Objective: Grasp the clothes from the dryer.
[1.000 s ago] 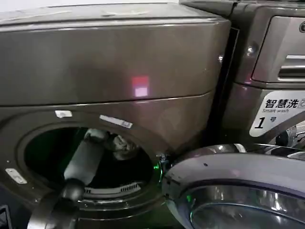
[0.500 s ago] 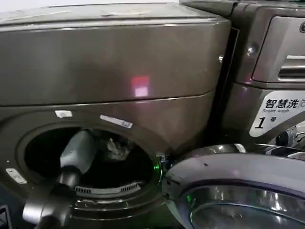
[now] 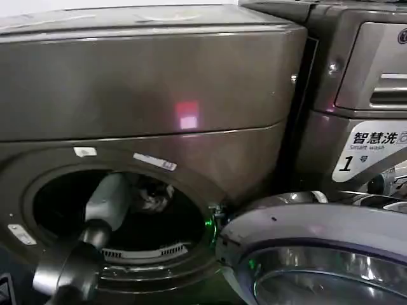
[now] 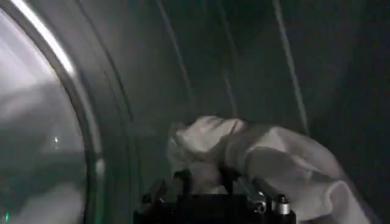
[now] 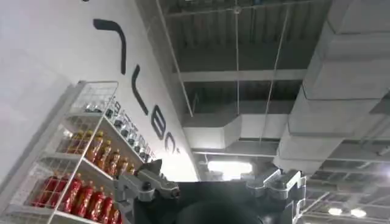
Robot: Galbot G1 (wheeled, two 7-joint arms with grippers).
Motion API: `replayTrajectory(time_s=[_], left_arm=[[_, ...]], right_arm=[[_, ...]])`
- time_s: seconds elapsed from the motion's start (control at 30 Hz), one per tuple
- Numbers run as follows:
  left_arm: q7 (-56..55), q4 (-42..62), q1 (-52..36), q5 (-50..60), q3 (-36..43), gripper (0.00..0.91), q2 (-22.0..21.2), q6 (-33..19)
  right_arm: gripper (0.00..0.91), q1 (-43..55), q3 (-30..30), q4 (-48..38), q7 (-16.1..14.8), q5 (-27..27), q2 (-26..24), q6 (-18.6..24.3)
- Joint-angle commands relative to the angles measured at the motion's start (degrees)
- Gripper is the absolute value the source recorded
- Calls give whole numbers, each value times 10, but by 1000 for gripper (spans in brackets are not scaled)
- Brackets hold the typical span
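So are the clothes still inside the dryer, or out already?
Inside. The clothes sit bunched against the drum wall, with the left tool closed on them, deep in the dryer mouth.

Bronze-grey dryer (image 3: pixel 146 82), pink-red light (image 3: pixel 186 115); pale grey-white clothes (image 4: pixel 256 155).

A pink-red glow spots the bronze-grey front-loading dryer (image 3: pixel 152 89); its round drum mouth is dark. Inside, dim greenish light leaves the pale wrinkled clothes (image 4: pixel 256 155) soft-edged.
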Motion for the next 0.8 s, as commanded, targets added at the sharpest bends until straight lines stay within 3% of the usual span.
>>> replayTrajectory(time_s=[0.03,0.27,0.4,0.67,0.8], left_arm=[[-25,-17,18,-78,-34,0,0,22],[-54,-116,102,-340,-58,0,9,82],[-144,-178,136,-466,-103,0,-1,103],[-370,-320,220,-675,-149,0,-25,111],[-441,-395,262,-766,-165,0,-38,78]], right_arm=[[907,2,-4,3,0,-1,3,1],[907,6,-11,6,0,-1,2,2],[907,9,-16,8,0,-1,3,2],[907,19,-32,12,0,-12,5,5],[907,22,-37,12,-3,-13,5,4]])
